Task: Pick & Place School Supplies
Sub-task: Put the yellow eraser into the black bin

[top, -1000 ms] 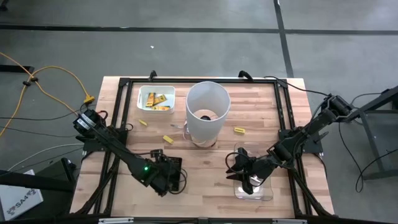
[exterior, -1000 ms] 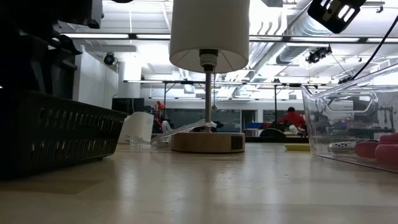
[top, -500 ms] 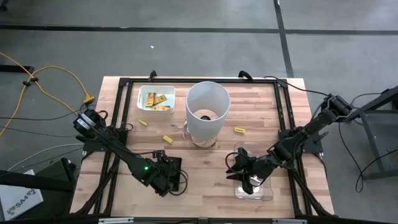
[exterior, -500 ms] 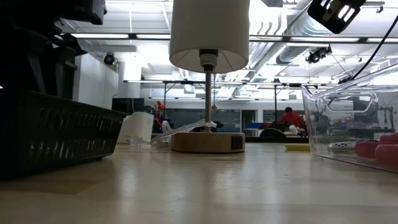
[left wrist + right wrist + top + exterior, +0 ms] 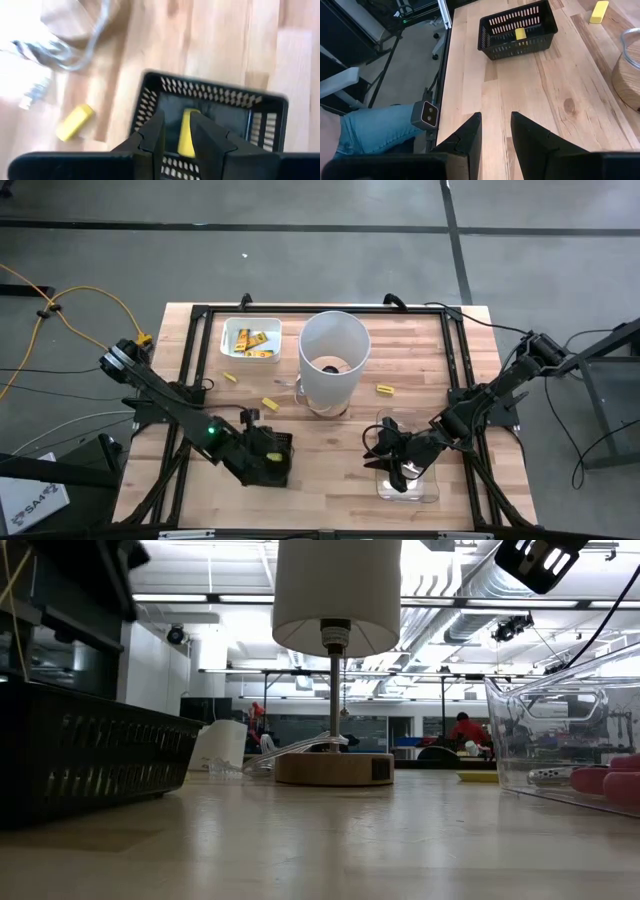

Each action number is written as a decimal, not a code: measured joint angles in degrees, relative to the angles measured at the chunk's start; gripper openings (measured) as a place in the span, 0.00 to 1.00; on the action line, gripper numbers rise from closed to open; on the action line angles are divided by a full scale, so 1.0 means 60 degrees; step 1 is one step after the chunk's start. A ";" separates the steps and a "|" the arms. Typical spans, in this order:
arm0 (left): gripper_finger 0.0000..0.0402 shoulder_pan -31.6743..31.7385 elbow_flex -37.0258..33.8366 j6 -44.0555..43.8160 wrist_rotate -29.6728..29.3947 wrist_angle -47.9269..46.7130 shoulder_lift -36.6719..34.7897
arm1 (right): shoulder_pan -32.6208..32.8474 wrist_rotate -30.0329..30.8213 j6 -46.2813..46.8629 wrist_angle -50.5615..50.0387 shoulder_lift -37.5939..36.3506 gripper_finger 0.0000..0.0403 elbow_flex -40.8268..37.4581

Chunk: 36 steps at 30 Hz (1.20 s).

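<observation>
Lying on the floor of the black mesh basket is a yellow oblong piece, plain and blunt-ended, seen between the fingers of the left gripper, which is held just above the basket with its jaws a narrow gap apart and nothing between them; a second yellow piece is seen on the wooden table beside the basket; more yellow pieces are gathered in the white tray (others are scattered near the white lampshade); pink-handled tools are seen in the clear container; the right gripper is held over that container, slightly parted and empty.
</observation>
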 joint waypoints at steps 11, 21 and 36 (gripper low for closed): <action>0.21 0.1097 0.0000 -0.1577 -0.0299 -0.1908 -0.0756 | 0.0002 0.0001 -0.0004 -0.0004 0.0000 0.24 0.0001; 0.21 0.3254 -0.0011 -0.2807 -0.0031 -0.5064 -0.0755 | 0.0000 -0.0001 -0.0259 -0.0037 0.0000 0.24 0.0000; 0.21 0.4827 -0.0740 0.2362 0.1660 -0.3994 -0.1049 | 0.0001 -0.0033 -0.0077 -0.0485 0.0000 0.24 0.0000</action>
